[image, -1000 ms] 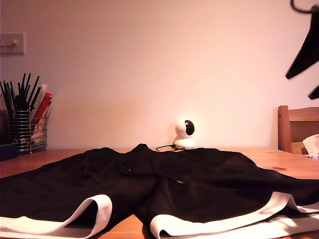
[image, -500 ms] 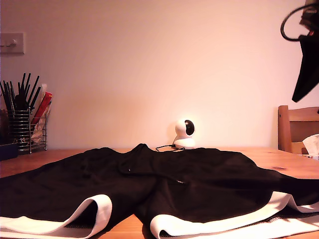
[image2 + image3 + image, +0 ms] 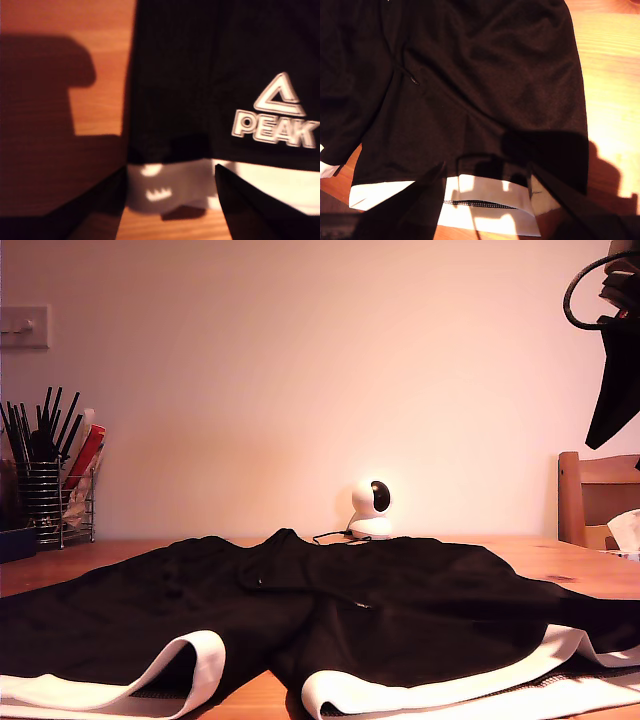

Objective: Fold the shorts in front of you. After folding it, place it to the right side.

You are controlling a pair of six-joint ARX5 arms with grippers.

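The shorts (image 3: 380, 610) lie spread flat on the wooden table (image 3: 590, 565), black with white hem bands nearest the exterior view. My first gripper (image 3: 170, 210) is open and hovers close over one white hem (image 3: 170, 192), beside a white PEAK logo (image 3: 277, 117) at the shorts' (image 3: 190, 75) edge. Whether it touches the cloth cannot be told. From higher up, my second gripper (image 3: 487, 200) stands open above the other leg's white hem (image 3: 485, 195) of the shorts (image 3: 470, 75). An arm (image 3: 615, 370) hangs high at the exterior view's right.
A small white camera (image 3: 372, 508) with a cable stands behind the shorts. A wire basket of utensils (image 3: 45, 500) is at the exterior view's left, a wooden chair (image 3: 595, 500) and white tissue (image 3: 628, 530) at its right. Bare wood (image 3: 60, 100) borders the shorts.
The arm at the exterior view's upper right has come further into view and dropped a little. The shorts have hardly shifted.
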